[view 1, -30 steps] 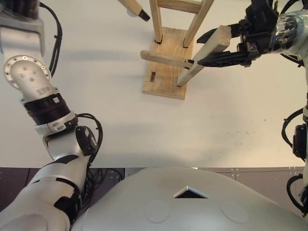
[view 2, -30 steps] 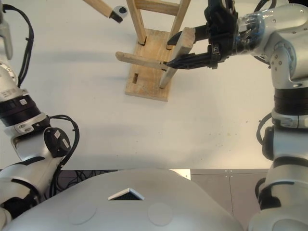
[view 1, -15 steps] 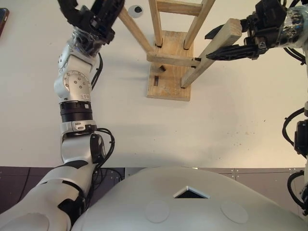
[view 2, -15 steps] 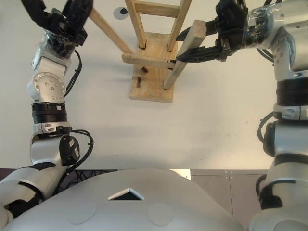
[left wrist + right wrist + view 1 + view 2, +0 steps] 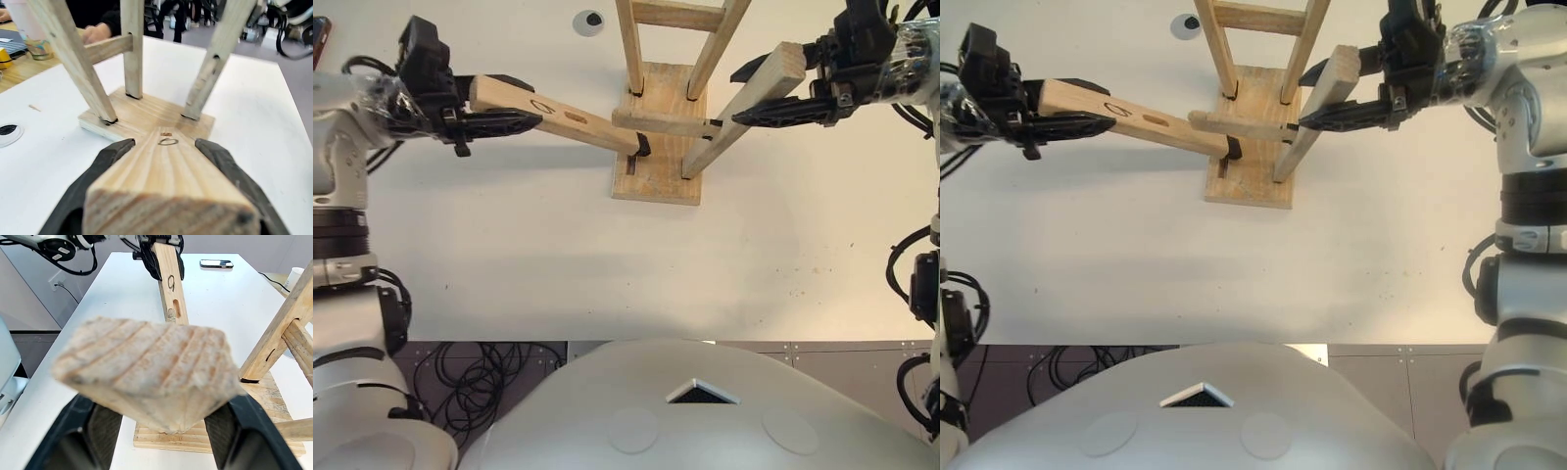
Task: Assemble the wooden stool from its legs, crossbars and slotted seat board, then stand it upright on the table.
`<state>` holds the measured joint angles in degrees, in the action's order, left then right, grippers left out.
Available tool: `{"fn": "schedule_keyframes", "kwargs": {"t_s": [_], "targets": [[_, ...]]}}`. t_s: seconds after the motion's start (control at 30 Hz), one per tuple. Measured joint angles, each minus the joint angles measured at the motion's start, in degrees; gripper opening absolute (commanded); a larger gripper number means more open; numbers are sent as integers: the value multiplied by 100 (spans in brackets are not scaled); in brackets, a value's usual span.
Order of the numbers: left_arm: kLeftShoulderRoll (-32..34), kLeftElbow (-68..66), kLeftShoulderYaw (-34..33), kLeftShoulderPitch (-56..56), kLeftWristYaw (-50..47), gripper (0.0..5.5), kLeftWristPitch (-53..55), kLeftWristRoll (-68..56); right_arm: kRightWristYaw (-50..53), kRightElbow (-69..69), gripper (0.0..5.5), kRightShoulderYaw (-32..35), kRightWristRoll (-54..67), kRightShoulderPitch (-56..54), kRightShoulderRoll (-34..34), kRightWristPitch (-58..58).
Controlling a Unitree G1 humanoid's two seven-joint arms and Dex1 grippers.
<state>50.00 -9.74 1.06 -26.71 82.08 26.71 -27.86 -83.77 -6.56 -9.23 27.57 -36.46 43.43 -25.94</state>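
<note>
Both pairs of jaws pinch wood: the left gripper point(image 5: 524, 102) clamps the upper end of one loose stool leg point(image 5: 579, 119), and the right gripper point(image 5: 740, 96) clamps another leg point(image 5: 713, 145) near its top.

A white table point(image 5: 607, 255) carries everything. Its near edge gives way to a dark floor with coiled black cables point(image 5: 478, 377). In the right wrist view a grey floor and a pale wall point(image 5: 29, 298) lie past the table's side.

On the table's far part the slotted seat board point(image 5: 658, 178) lies flat, slots upward. Two legs point(image 5: 629, 44) stand in its far slots, joined higher up by a crossbar point(image 5: 677, 12).

The left-held leg slants down from the left, its dark-tipped foot just above the board's near left slot. The right-held leg leans to the right, its foot on the board's near right corner. A second crossbar point(image 5: 661, 121) runs level from that leg's mortise toward the left-held leg; whether those two touch I cannot tell.

A phone point(image 5: 215, 264) lies at the far left corner, and a small round disc point(image 5: 589, 19) sits left of the stool.
</note>
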Motion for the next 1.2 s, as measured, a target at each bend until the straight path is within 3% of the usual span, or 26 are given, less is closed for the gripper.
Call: {"fn": "schedule_keyframes", "kwargs": {"t_s": [0.13, 0.37, 0.87, 1.2], "targets": [[373, 138, 449, -351, 536, 201, -17, 324, 39, 92, 212, 10, -1, 67, 4, 38], [418, -319, 1004, -1129, 980, 201, -585, 950, 76, 209, 212, -2, -6, 117, 8, 65], [579, -1043, 2895, -2950, 1034, 201, -827, 921, 254, 376, 211, -52, -43, 167, -35, 87], [471, -777, 3417, -3575, 988, 201, -689, 759, 834, 809, 208, -74, -17, 438, -340, 45]]}}
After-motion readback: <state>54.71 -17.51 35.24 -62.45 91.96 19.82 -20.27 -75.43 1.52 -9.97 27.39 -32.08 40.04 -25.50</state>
